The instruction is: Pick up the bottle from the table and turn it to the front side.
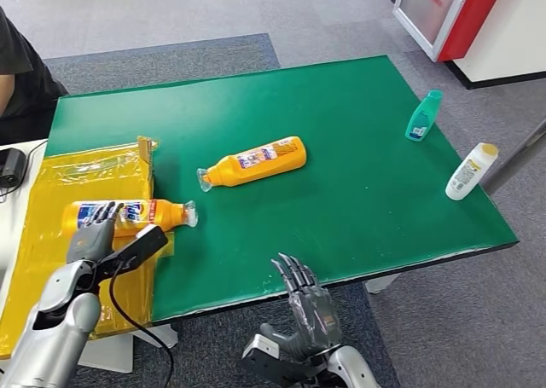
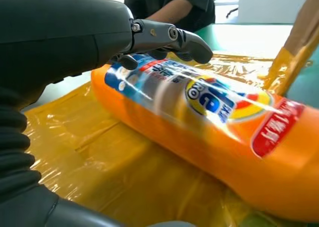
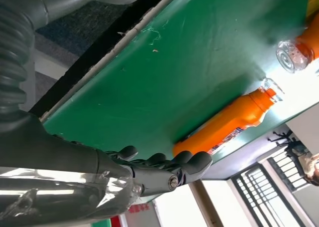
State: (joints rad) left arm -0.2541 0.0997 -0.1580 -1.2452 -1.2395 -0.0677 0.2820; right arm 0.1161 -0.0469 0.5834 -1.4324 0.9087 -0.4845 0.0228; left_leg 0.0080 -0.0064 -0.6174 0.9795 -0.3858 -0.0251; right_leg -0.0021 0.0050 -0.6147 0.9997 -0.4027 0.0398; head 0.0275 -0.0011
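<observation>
Spread and empty, the robot's right hand (image 1: 308,307) hangs just off the table's (image 1: 361,192) near edge. Its left hand (image 1: 96,234) lies fingers-spread over the orange bottle (image 1: 129,215) on the yellow plastic sheet (image 1: 71,179) at the table's left edge; whether it grips cannot be told. That bottle lies flat, long axis along the near edge, clear cap toward the table's middle, colourful label up. A second orange bottle (image 1: 258,161) lies mid-table. Any grasp wants fingers wrapped across the barrel, clear of the slippery sheet.
</observation>
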